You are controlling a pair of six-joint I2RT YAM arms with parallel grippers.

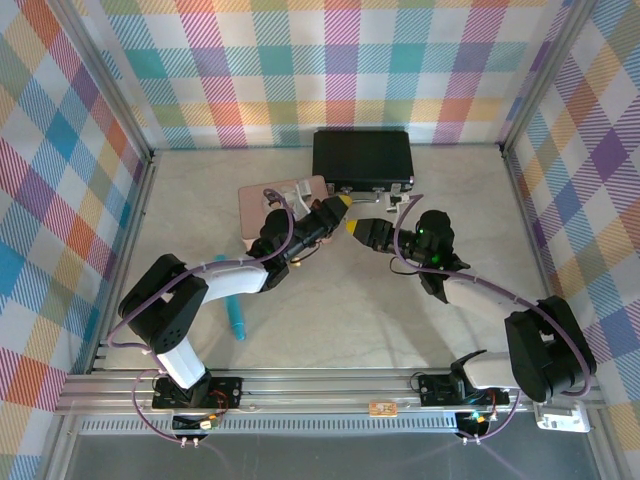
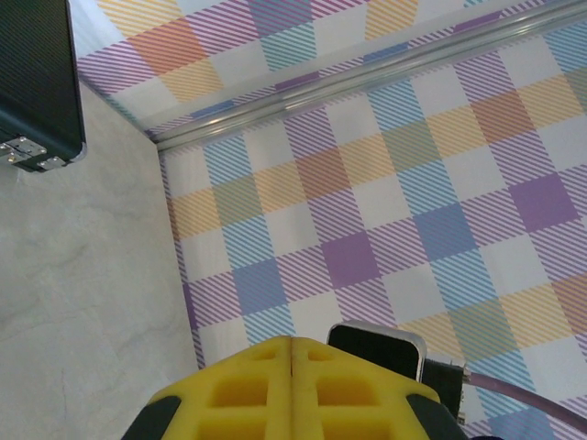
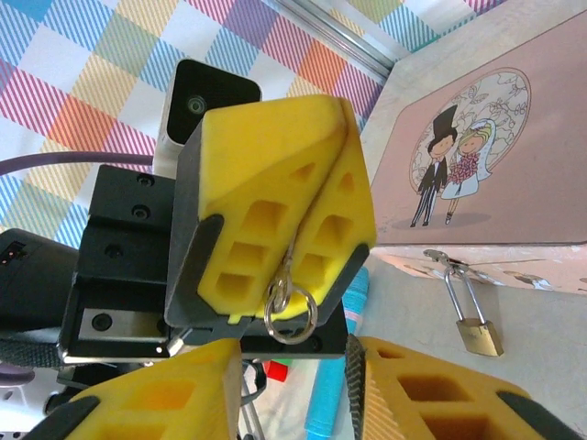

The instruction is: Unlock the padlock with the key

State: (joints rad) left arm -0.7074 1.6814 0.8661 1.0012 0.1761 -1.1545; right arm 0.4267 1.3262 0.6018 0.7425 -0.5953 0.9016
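My left gripper (image 1: 340,203) is shut, its yellow pads pressed together (image 2: 292,353). In the right wrist view the left gripper (image 3: 316,183) faces the camera with the key (image 3: 292,266) pinched in the seam between its pads. Only a thin metal end and its ring stick out below. The brass padlock (image 3: 479,335) hangs by its silvery shackle from the clasp of the pink tin (image 3: 477,147), to the right of the left gripper. My right gripper (image 3: 293,403) stands open just below the hanging ring, touching nothing, and it sits close to the left one (image 1: 355,228).
A black case (image 1: 362,160) lies behind the pink tin (image 1: 290,195) near the back wall. A teal pen (image 1: 233,310) lies on the table beside the left arm. Checked walls close in the table on three sides.
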